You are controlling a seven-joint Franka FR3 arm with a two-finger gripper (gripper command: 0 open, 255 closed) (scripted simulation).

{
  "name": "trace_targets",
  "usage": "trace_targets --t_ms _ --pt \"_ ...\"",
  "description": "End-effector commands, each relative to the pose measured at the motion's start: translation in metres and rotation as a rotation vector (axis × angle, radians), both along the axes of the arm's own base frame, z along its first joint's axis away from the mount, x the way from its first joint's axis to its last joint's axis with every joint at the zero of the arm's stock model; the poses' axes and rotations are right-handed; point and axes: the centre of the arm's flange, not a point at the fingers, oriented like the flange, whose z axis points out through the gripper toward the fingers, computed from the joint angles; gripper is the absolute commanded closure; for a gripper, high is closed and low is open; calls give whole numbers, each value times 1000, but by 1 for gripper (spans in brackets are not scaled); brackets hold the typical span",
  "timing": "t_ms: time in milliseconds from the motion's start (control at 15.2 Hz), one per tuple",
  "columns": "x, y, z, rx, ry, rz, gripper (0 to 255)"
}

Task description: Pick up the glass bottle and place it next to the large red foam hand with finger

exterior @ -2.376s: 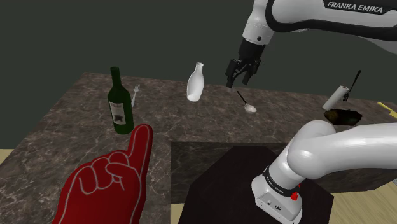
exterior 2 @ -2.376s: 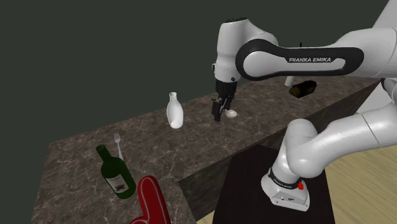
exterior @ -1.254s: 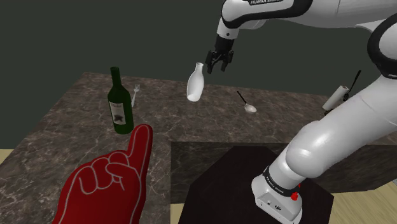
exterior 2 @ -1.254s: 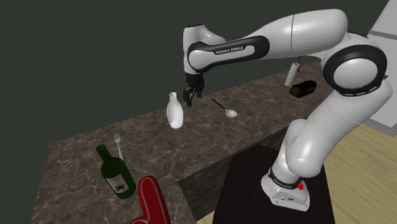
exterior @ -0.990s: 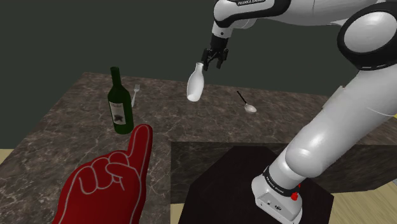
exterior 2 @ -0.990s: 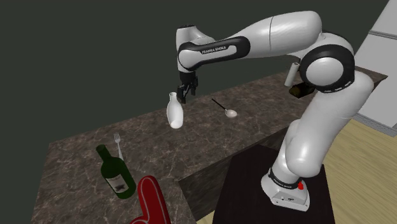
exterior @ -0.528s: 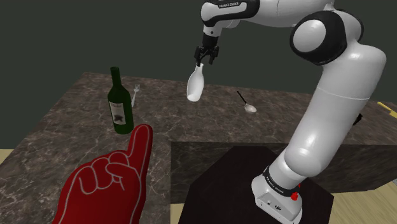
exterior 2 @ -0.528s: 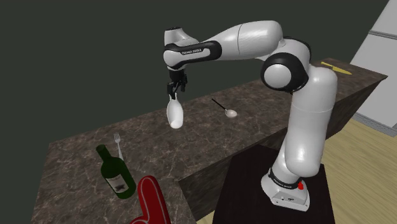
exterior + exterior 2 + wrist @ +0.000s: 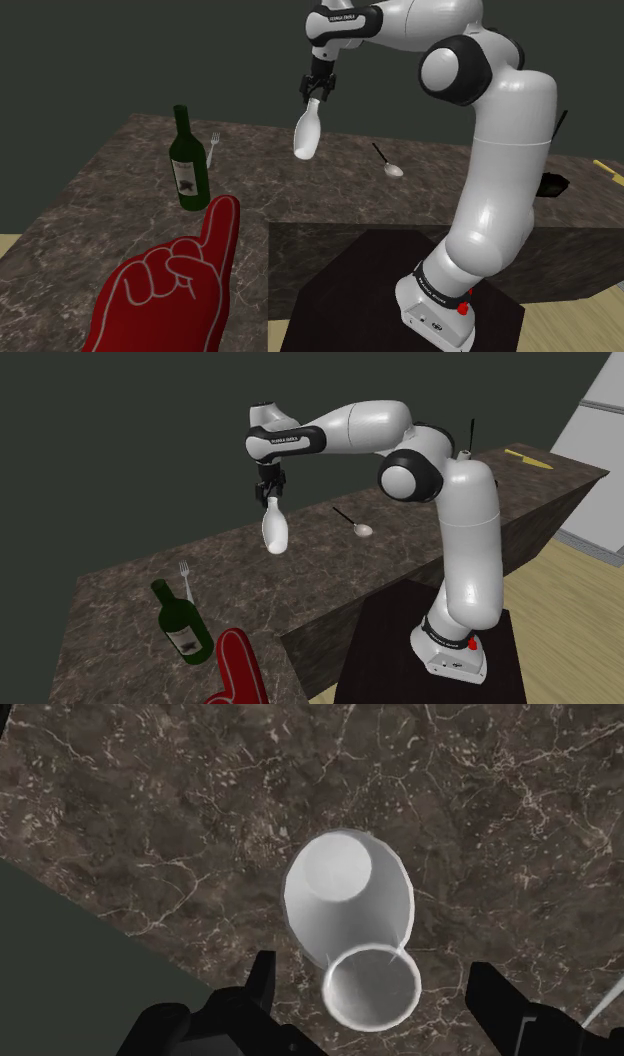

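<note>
A plain white bottle (image 9: 306, 135) (image 9: 274, 532) stands on the dark marble counter (image 9: 100, 200), towards its back edge. My gripper (image 9: 314, 97) (image 9: 270, 493) hangs straight over its neck. In the wrist view the gripper (image 9: 375, 972) is open: the black fingers (image 9: 262, 989) stand wide apart on either side of the bottle's round mouth (image 9: 373, 989) and touch nothing. The red foam hand (image 9: 170, 290) (image 9: 236, 670) lies at the counter's near corner, its finger pointing towards a dark green wine bottle (image 9: 187, 165) (image 9: 178, 622).
A fork (image 9: 214, 146) (image 9: 185, 577) lies behind the green bottle. A spoon (image 9: 388, 162) (image 9: 355, 524) lies to the shoulder view's right of the white bottle. The black stand (image 9: 380, 300) sits below the counter's front edge. A dark object (image 9: 553, 184) rests far right.
The arm has swung from above the spoon towards the shoulder view's left and now holds the gripper over the white bottle's neck. The bottle has stayed in place.
</note>
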Motion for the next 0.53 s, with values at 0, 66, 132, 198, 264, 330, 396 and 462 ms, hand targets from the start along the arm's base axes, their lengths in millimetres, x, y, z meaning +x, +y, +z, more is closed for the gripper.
trace_targets --t_ms 0,66,132,198,264,330,396,462 --pt "1 0 -10 0 -1 0 0" --pt "1 0 -15 0 -1 0 0" --pt "1 0 -20 0 -1 0 0" --pt "1 0 -23 0 -1 0 0" --pt "1 0 -23 0 -1 0 0" --pt "1 0 -23 0 -1 0 0" --pt "1 0 -23 0 -1 0 0" --pt "1 0 -23 0 -1 0 0"
